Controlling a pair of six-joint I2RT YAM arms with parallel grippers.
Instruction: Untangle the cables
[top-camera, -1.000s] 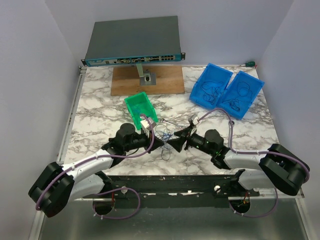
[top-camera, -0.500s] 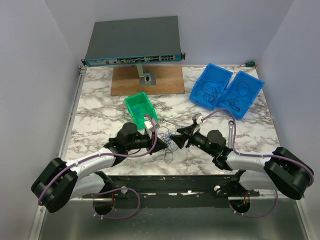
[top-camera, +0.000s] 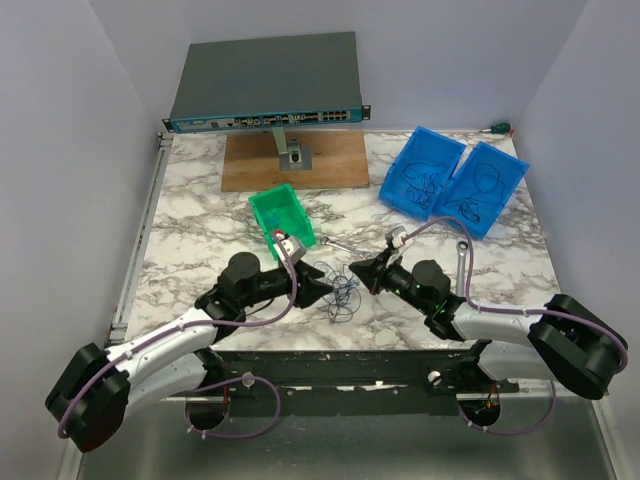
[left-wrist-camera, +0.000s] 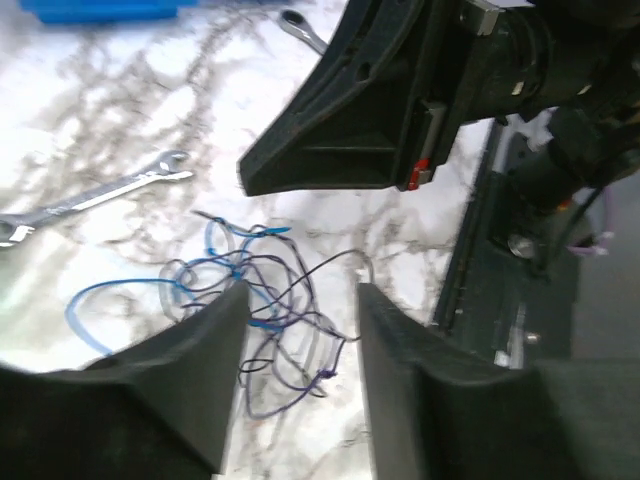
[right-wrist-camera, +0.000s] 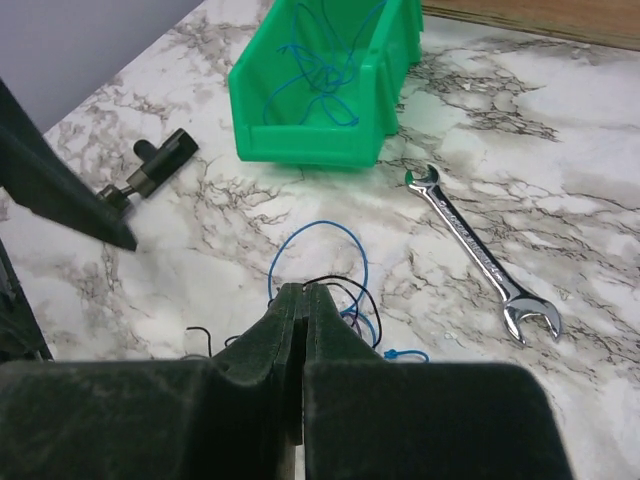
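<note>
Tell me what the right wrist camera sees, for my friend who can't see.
The right end effector, fingers shut, sits at a tangle of thin blue and dark cables on a marble table. Beyond sit a green bin holding blue wire and, to the right, a silver wrench.

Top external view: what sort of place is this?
Probably a lab workbench for robot trials: a rack network switch, blue bins holding thin wires, and a wrench on a marble-patterned table.

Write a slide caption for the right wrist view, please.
Right fingers closed at the tangled cables, silver wrench and green bin beyond.
</note>
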